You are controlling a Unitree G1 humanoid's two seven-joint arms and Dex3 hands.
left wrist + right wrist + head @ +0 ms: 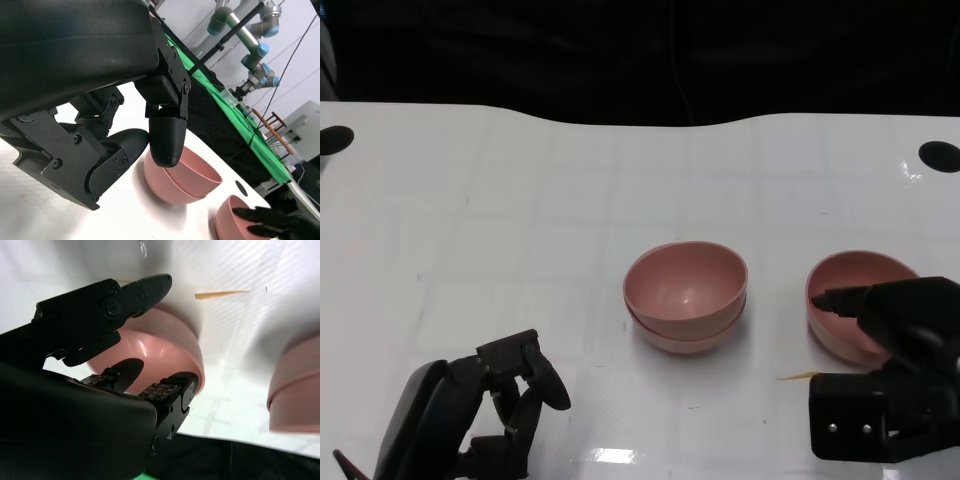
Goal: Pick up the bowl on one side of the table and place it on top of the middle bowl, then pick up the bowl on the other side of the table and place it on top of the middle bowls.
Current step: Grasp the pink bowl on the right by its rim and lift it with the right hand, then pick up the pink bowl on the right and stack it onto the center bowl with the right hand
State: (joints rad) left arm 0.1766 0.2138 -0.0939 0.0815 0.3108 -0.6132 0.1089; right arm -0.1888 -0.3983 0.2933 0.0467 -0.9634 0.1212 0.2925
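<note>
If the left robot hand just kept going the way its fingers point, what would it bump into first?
Probably the stacked pink bowls in the middle of the table. In the left wrist view the left robot hand has its fingers aimed toward that stack. Depth is hard to judge, so it might pass beside it.
</note>
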